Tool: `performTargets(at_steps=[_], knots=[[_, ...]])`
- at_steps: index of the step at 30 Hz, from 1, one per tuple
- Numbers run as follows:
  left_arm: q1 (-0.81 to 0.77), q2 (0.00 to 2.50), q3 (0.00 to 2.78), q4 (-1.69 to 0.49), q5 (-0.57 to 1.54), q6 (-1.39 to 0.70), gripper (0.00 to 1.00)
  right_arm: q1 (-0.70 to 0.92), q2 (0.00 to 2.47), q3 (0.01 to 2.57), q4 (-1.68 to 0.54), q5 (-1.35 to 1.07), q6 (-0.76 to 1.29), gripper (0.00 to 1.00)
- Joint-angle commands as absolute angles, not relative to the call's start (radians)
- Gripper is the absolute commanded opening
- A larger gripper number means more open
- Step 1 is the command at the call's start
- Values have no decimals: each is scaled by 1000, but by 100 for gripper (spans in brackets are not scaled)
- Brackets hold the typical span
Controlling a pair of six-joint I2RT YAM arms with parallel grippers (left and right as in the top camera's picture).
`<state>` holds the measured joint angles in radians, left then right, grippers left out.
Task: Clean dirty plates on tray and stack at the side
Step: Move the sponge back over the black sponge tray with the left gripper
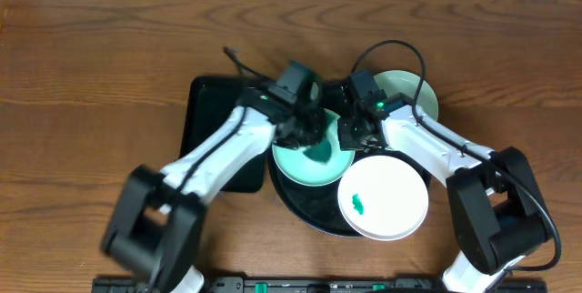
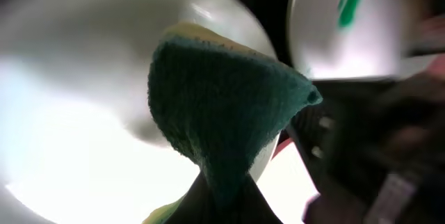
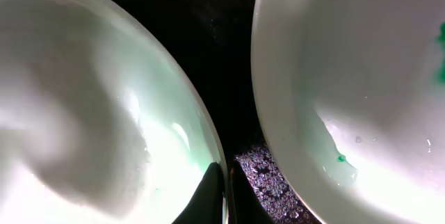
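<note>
A mint-green plate (image 1: 305,170) lies on the black tray (image 1: 314,213), with a white plate (image 1: 389,193) carrying a green smear beside it. Another mint plate (image 1: 409,93) sits off the tray at the back right. My left gripper (image 1: 314,138) is shut on a teal sponge cloth (image 2: 222,113) held above the mint plate (image 2: 69,113). My right gripper (image 1: 350,134) is shut on that plate's rim (image 3: 221,182); the white plate (image 3: 348,78) lies to its right, tray (image 3: 229,57) between.
A rectangular black tray (image 1: 205,120) lies left of the black tray, under my left arm. Black cables loop above the grippers at the back. The wooden table (image 1: 91,75) extends all round.
</note>
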<state>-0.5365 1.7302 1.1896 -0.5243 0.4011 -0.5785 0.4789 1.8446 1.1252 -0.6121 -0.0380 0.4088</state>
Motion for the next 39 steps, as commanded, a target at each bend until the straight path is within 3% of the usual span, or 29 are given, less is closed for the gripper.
performTargets(at_steps=[1,11,19,39], knots=[[-491,1636,1203,-570,258,-551,8,492,1846,1122,-604,-58,414,1],[-319,1569,1200,-786,67,-439,8,492,1846,1122,-604,-62,414,1],[-211,1569,1193,-883,33,-384,8,492,1846,1122,-604,-61,414,1],[-193,1569,960,-716,-38,-374,8,492,1846,1122,-605,-61,414,1]])
